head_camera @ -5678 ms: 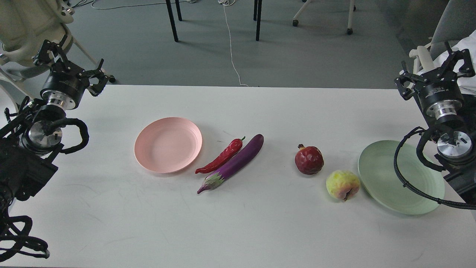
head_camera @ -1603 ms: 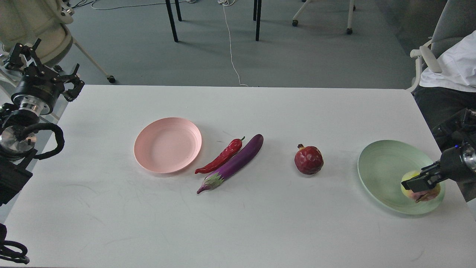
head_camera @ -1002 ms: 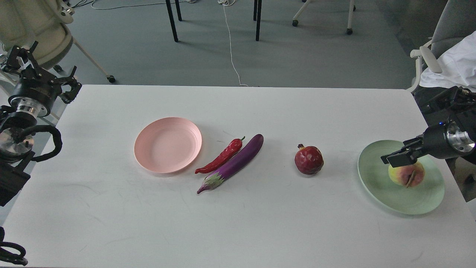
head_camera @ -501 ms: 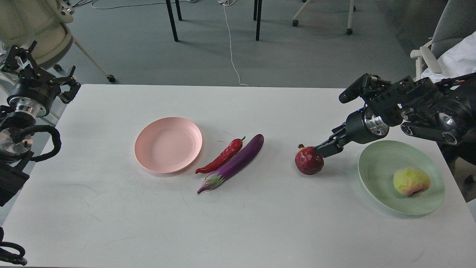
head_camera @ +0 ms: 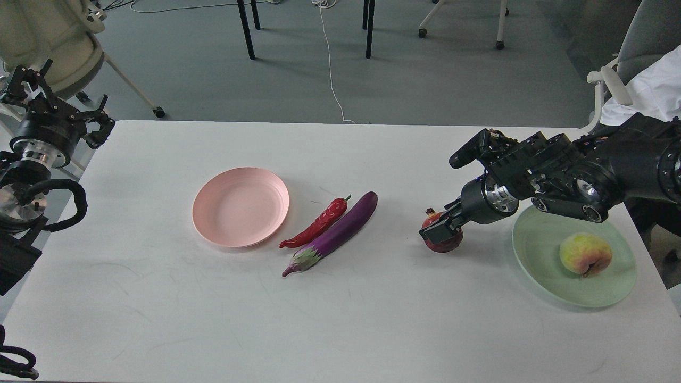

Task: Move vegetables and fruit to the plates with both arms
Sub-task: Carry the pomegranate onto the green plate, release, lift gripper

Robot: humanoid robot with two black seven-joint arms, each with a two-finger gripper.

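Observation:
A dark red pomegranate (head_camera: 446,244) rests on the white table right of centre. My right gripper (head_camera: 439,227) reaches in from the right and straddles it. One finger lies across its front and the other is hidden, so I cannot tell the grip. The yellow-green fruit (head_camera: 585,254) lies in the pale green plate (head_camera: 537,250) at the right. The red chili (head_camera: 318,224) and the purple eggplant (head_camera: 340,229) lie side by side at centre. The pink plate (head_camera: 240,206) to their left holds nothing. My left gripper (head_camera: 64,96) is open, off the table's far left corner.
The white table (head_camera: 340,319) ends close behind my left gripper and just right of the green plate. A beige chair (head_camera: 42,32) stands far left. A seated person in white (head_camera: 649,90) is at the far right. Chair legs and a white cable are on the floor beyond.

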